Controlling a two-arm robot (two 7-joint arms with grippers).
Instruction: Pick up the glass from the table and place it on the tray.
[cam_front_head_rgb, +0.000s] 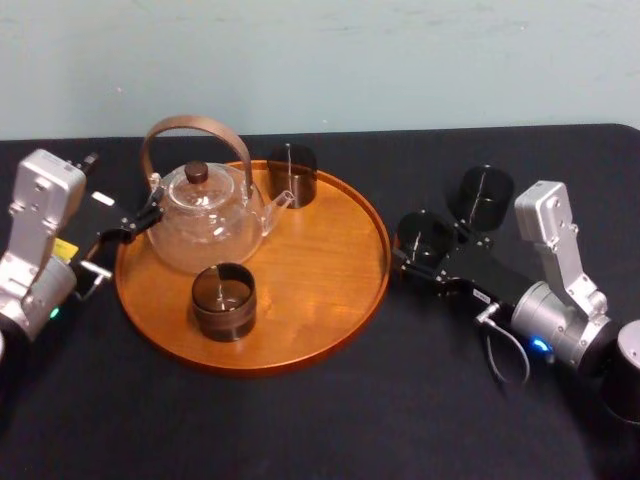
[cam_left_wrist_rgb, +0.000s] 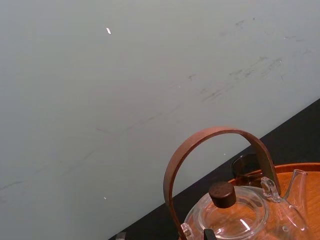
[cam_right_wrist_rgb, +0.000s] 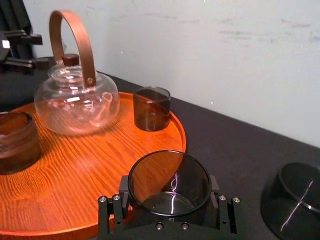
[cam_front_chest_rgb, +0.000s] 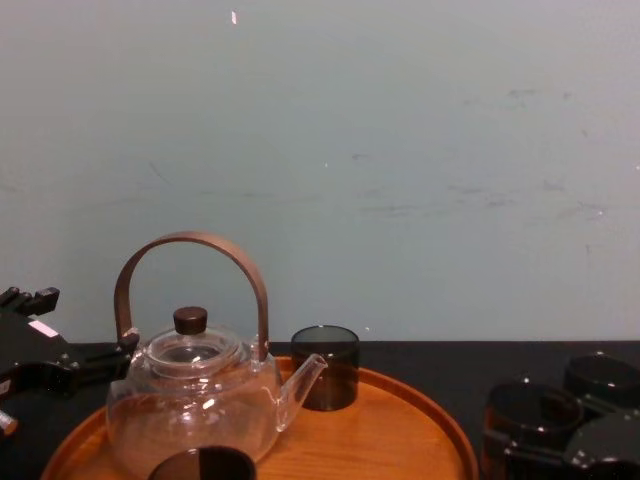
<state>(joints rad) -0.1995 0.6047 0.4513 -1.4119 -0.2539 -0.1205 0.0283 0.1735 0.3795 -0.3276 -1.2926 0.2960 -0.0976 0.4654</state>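
A dark smoky glass (cam_front_head_rgb: 424, 236) sits between the fingers of my right gripper (cam_front_head_rgb: 418, 248), just right of the round wooden tray (cam_front_head_rgb: 320, 265) and over the black table (cam_front_head_rgb: 300, 425). In the right wrist view the glass (cam_right_wrist_rgb: 169, 176) is clamped on both sides by the gripper (cam_right_wrist_rgb: 170, 189), close to the tray's rim (cam_right_wrist_rgb: 176, 131). In the chest view, this held glass (cam_front_chest_rgb: 528, 410) is at the lower right. My left gripper (cam_front_head_rgb: 140, 222) rests at the tray's left edge, beside the glass teapot (cam_front_head_rgb: 205, 215).
Two dark glasses stand on the tray: one at the back (cam_front_head_rgb: 292, 172), one at the front (cam_front_head_rgb: 223, 300). Another glass (cam_front_head_rgb: 482, 195) stands on the table behind my right gripper. The teapot's tall wooden handle (cam_front_head_rgb: 190, 125) arches over the tray's left half.
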